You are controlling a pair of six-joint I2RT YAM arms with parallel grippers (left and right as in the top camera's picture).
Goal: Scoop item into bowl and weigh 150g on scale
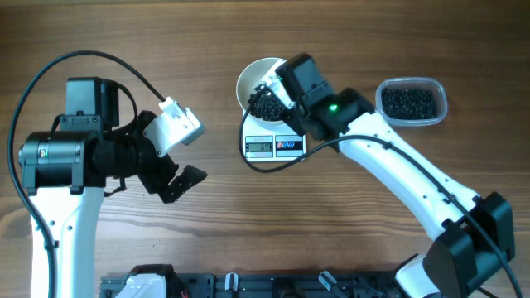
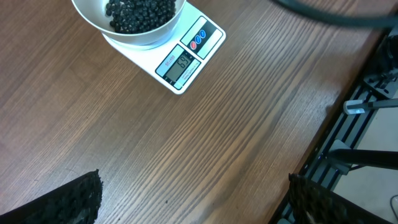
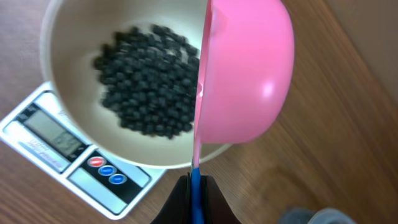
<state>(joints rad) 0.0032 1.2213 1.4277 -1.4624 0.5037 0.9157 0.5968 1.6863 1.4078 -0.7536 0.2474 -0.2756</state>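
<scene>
The white bowl (image 1: 250,77) stands on the white scale (image 1: 274,146) and holds a heap of black item grains (image 1: 266,104). My right gripper (image 1: 280,93) hovers over the bowl's right rim. In the right wrist view this gripper (image 3: 196,200) is shut on the blue handle (image 3: 196,186) of a pink scoop (image 3: 245,74). The scoop is turned on its side above the bowl (image 3: 71,43), beside the grains (image 3: 146,81). My left gripper (image 1: 178,184) hangs open over bare table, well left of the scale (image 2: 186,62), with nothing between its fingers.
A clear plastic tub (image 1: 411,102) with more black grains sits at the back right, beyond the right arm. A black rail (image 1: 273,284) runs along the table's front edge. The right arm's cable loops near the scale's front.
</scene>
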